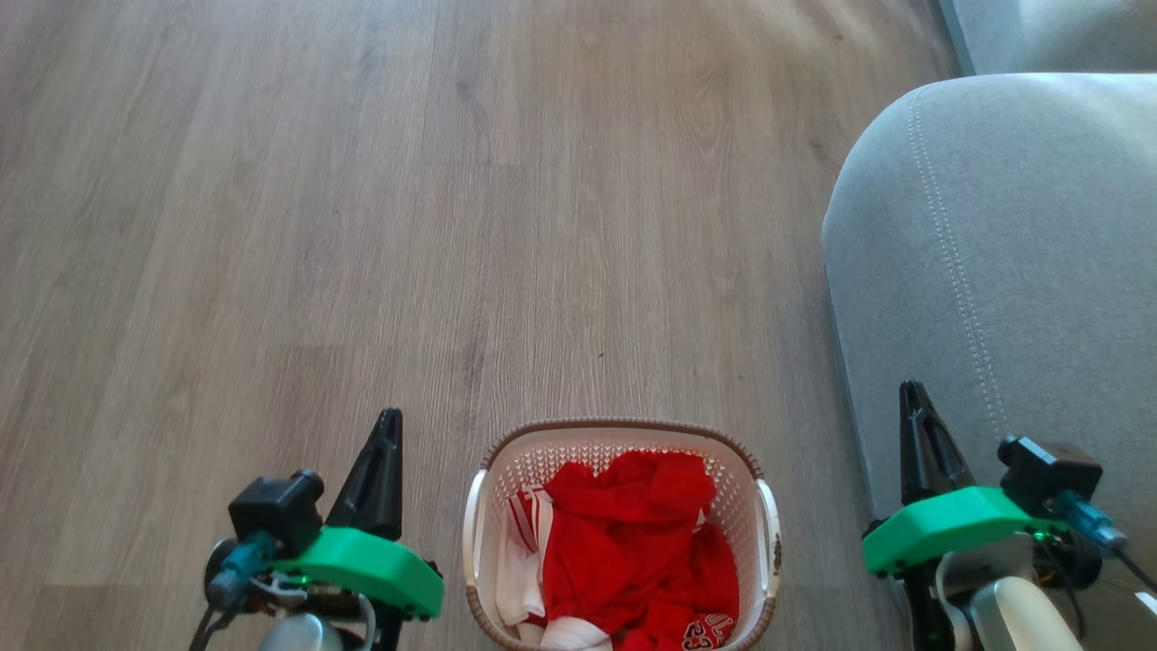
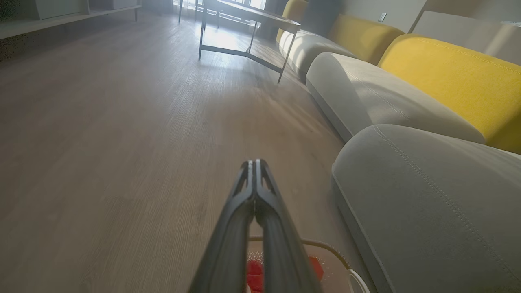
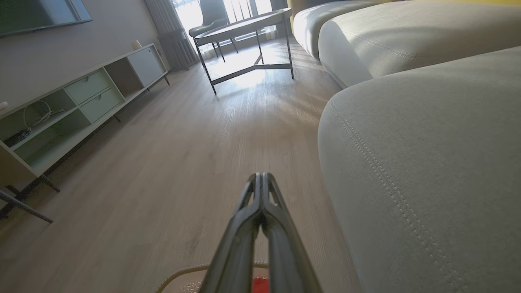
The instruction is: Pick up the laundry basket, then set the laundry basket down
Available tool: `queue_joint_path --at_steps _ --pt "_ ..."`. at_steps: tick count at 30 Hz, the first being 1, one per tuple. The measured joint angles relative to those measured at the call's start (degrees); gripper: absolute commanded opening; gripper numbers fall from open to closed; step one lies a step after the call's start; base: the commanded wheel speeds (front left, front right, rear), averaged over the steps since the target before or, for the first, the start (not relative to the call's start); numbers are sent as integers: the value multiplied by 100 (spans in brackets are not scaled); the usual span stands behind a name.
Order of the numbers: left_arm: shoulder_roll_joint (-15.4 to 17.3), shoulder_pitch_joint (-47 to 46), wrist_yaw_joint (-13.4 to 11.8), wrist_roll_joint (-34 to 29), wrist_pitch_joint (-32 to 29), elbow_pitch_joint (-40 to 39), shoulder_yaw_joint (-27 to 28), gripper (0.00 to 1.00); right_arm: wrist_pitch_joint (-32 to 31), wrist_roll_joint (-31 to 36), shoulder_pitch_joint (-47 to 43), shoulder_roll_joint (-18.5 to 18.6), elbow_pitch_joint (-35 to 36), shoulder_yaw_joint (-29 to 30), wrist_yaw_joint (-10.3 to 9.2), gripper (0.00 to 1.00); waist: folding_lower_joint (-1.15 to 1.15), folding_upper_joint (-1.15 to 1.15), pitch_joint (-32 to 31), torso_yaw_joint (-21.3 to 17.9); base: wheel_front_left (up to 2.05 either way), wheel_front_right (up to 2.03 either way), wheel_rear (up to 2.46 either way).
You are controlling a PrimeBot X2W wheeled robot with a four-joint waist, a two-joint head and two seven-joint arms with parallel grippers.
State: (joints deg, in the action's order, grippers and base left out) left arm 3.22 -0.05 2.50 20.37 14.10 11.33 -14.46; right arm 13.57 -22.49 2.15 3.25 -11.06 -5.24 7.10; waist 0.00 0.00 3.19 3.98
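Cream-white plastic with a brown woven-look rim, the laundry basket (image 1: 622, 425) sits on the wood floor (image 1: 362, 226) between the two grippers, and neither one touches it. It lies just inboard of the left gripper (image 1: 390, 416), to that gripper's right, and somewhat further to the left of the right gripper (image 1: 911, 391). Its far rim is about level with both sets of fingertips, and its body runs back toward the wrists, lower than the fingers. Red and white clothing (image 1: 633, 533) is heaped inside. The white side handles (image 1: 472, 533) face outward, one toward each gripper.

Both wrist views show the long dark fingers pressed together along their length, so both grippers are closed and empty.

Several things could go wrong from here. Closed fingers cannot take a handle, so each must spread before descending or it will push the basket aside. The grey sofa (image 1: 1012, 253) lies directly beneath and outboard of the right gripper, so a downward or sideways sweep on that side could drag across the cushion. The handles look thin and smooth, so a shallow pinch may slip. If one arm lifts ahead of the other, the basket will likely tilt and shed the loose clothing.
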Motion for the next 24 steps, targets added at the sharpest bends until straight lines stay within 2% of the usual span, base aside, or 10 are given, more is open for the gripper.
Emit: queue_joint_path --at_steps 24 --pt "18 -3 99 1532 -343 86 230 0 -325 -1464 2 10 -85 151 0 0 0 0 -62 -81 0 0 0"
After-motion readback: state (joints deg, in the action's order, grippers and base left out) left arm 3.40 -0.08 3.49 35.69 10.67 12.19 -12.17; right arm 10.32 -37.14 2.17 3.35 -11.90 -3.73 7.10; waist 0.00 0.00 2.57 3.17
